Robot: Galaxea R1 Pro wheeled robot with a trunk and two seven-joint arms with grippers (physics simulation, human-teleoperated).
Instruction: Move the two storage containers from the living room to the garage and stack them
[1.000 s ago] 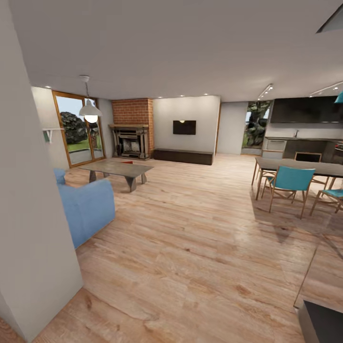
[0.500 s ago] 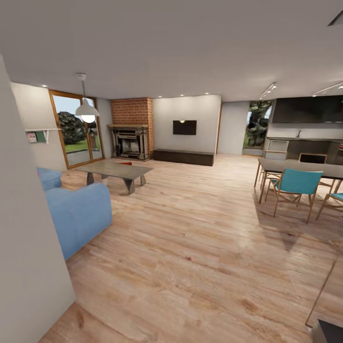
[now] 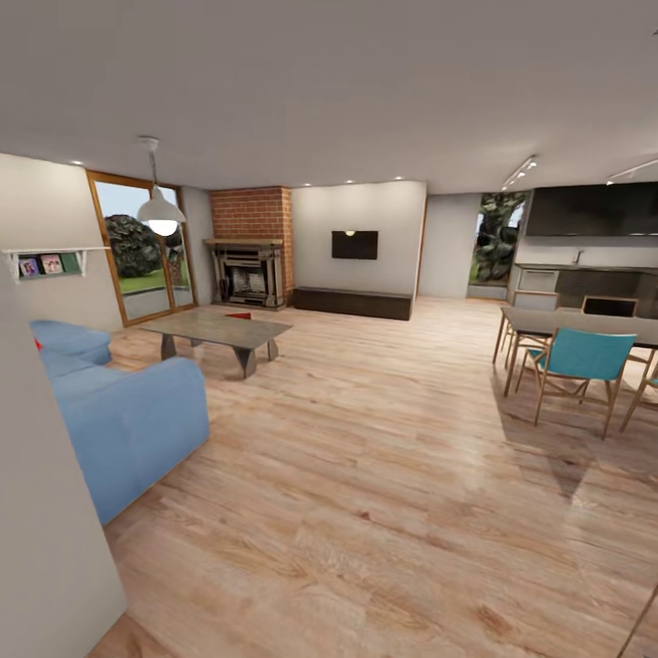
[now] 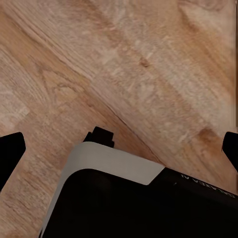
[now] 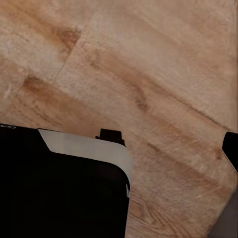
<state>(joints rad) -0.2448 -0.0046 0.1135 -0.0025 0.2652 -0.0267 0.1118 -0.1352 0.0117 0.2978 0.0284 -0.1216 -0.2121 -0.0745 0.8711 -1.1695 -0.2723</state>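
I look into the living room with its light wood-plank flooring (image 3: 366, 493). A small red-orange patch (image 3: 239, 315) peeks out just behind the coffee table (image 3: 219, 328); it is too small to tell whether it is one of the storage containers. My left gripper (image 4: 119, 148) hangs over the wood planks, open, its dark fingertips (image 4: 11, 148) far apart and nothing between them. My right gripper (image 5: 119, 144) also hangs over the planks, with one fingertip (image 5: 231, 146) at the picture's edge and nothing held. The garage is out of view.
A blue sofa (image 3: 128, 420) stands at the left, behind a cream wall corner (image 3: 46, 548). Glass doors (image 3: 142, 247), a brick fireplace (image 3: 249, 265) and a dark TV bench (image 3: 352, 302) line the back. A dining table with teal chairs (image 3: 580, 361) stands at the right.
The whole head view has shifted: the near wall corner has slid left, and more of the sofa and a wall shelf shows. The dark object at the lower right has left the picture.
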